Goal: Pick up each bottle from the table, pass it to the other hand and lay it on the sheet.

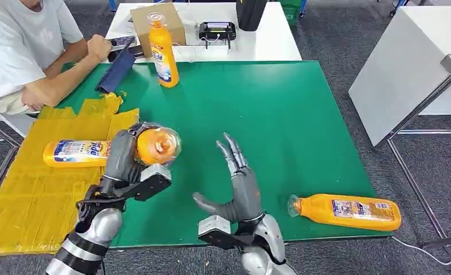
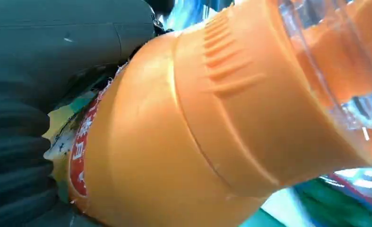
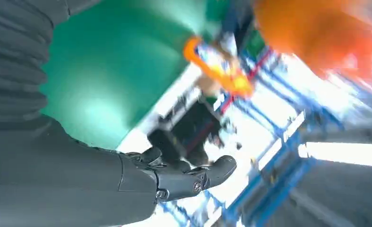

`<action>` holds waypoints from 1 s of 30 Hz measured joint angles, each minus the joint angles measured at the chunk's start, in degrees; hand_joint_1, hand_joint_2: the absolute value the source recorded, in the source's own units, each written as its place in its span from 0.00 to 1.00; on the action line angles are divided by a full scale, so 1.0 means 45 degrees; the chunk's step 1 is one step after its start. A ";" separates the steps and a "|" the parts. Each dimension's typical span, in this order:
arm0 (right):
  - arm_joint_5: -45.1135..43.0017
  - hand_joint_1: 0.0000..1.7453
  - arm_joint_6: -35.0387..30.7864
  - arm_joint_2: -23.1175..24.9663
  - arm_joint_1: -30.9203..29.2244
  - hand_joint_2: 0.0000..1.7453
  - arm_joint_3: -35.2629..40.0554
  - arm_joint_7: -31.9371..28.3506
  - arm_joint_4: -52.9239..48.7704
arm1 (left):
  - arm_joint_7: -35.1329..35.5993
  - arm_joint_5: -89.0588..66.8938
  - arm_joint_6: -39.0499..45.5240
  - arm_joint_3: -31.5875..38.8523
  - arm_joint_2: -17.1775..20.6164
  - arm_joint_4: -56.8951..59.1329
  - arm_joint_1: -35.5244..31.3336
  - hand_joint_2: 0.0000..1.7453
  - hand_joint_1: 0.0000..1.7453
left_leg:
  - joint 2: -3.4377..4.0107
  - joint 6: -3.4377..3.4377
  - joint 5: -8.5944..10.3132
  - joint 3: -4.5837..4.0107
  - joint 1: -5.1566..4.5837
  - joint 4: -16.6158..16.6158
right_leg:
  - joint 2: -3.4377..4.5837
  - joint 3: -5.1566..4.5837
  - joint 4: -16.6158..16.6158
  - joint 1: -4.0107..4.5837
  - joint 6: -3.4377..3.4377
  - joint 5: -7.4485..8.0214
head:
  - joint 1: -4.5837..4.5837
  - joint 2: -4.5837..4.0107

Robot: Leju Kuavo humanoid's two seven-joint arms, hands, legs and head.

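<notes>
While gripping bottle (image 1: pixel 157 146), left hand (image 1: pixel 123 156) raised

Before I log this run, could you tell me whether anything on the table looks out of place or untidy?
The yellow sheet is wrinkled, with its far edge crumpled up near a person's forearm. One orange plastic bottle lies on its side at the green mat's near right edge. Nothing looks spilled.

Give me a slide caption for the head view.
Left hand holds an orange bottle above the green table; right hand open beside it.
</notes>
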 measured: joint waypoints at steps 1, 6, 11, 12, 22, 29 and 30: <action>0.0010 0.00 -0.0009 -0.0063 0.0151 1.00 -0.0180 0.0000 -0.0505 | 0.0621 -0.1499 -0.0078 0.0000 0.0126 0.0029 -0.0118 1.00 1.00 | 0.0001 0.0000 0.0000 0.0000 0.0000 0.0000 | 0.0001 0.0000 0.0000 0.0001 0.0000 0.0000 | 0.0005 0.0000; 0.0258 0.00 -0.0004 -0.0252 0.0639 1.00 -0.0892 0.0034 -0.2316 | 0.2347 -0.5813 -0.2402 -0.0058 0.0733 0.0803 -0.0958 1.00 1.00 | 0.0002 -0.0001 0.0001 0.0002 0.0000 0.0000 | 0.0002 -0.0001 0.0000 0.0001 0.0000 0.0001 | 0.0005 0.0000; 0.0461 0.00 0.0068 -0.0311 0.0860 1.00 -0.1344 0.0165 -0.3203 | 0.2596 -0.6336 -0.3599 -0.0422 0.1248 0.2272 -0.1566 1.00 1.00 | 0.0011 -0.0002 0.0004 0.0001 0.0001 0.0000 | 0.0007 -0.0008 0.0001 0.0001 -0.0002 0.0008 | 0.0000 0.0000; 0.0476 0.00 0.0073 -0.0316 0.0870 1.00 -0.1384 0.0170 -0.3286 | 0.2635 -0.6380 -0.3648 -0.0452 0.1301 0.2434 -0.1641 1.00 1.00 | 0.0013 -0.0001 0.0004 0.0000 0.0001 0.0000 | 0.0006 -0.0009 0.0001 0.0001 -0.0001 0.0007 | 0.0005 0.0000; 0.0689 0.00 0.0199 -0.0311 0.0918 1.00 -0.1825 0.0408 -0.3471 | 0.3659 -0.6672 -0.5265 -0.1195 0.1981 0.5351 -0.2650 1.00 1.00 | 0.0010 -0.0002 0.0003 -0.0003 0.0002 0.0000 | 0.0006 -0.0004 0.0002 0.0003 -0.0003 0.0003 | 0.0005 0.0000; 0.0825 0.00 0.0355 -0.0311 0.0768 1.00 -0.1864 0.0626 -0.3461 | 0.4359 -0.6385 -0.5566 -0.1268 0.2117 0.6944 -0.3302 1.00 1.00 | 0.0010 -0.0002 0.0004 -0.0002 0.0003 0.0000 | 0.0006 0.0000 0.0005 0.0002 -0.0003 0.0004 | 0.0005 0.0000; 0.0830 0.00 0.0355 -0.0311 0.0751 1.00 -0.1864 0.0636 -0.3451 | 0.4403 -0.6302 -0.5522 -0.1263 0.2107 0.7209 -0.3433 1.00 1.00 | 0.0009 -0.0002 0.0005 -0.0002 0.0003 0.0000 | 0.0006 0.0003 0.0005 0.0002 -0.0002 0.0005 | 0.0005 0.0000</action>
